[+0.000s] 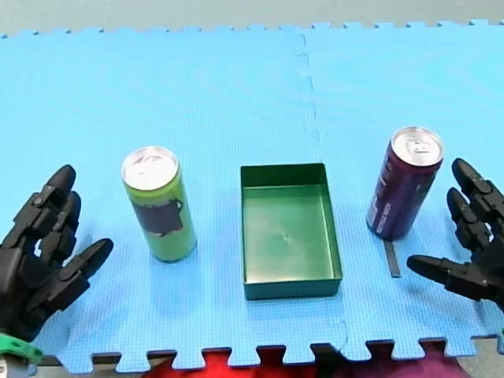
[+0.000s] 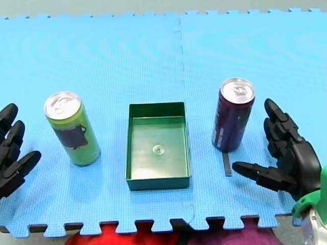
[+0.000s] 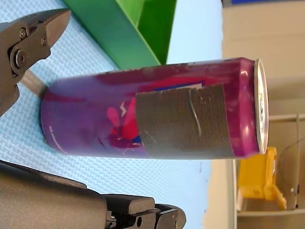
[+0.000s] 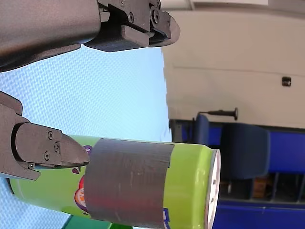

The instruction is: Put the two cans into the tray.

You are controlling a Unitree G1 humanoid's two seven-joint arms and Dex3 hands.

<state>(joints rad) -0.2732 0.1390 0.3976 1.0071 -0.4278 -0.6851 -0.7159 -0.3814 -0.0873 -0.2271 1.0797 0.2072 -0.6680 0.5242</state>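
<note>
A green can (image 1: 160, 204) with a dark tape patch stands upright on the blue mat, left of the green tray (image 1: 252, 277). A purple can (image 1: 404, 183) stands upright to the tray's right. The tray is empty. My left hand (image 1: 49, 250) is open at the mat's front left, a short way from the green can (image 4: 143, 186). My right hand (image 2: 278, 155) is open at the front right, close beside the purple can (image 3: 152, 114) without touching it. Both cans carry grey tape patches in the wrist views.
A blue foam puzzle mat (image 1: 236, 94) covers the work surface, with a seam running back from the tray. A short dark strip (image 1: 391, 258) lies on the mat by the purple can's base. The mat's toothed front edge (image 1: 260, 354) is just below the tray.
</note>
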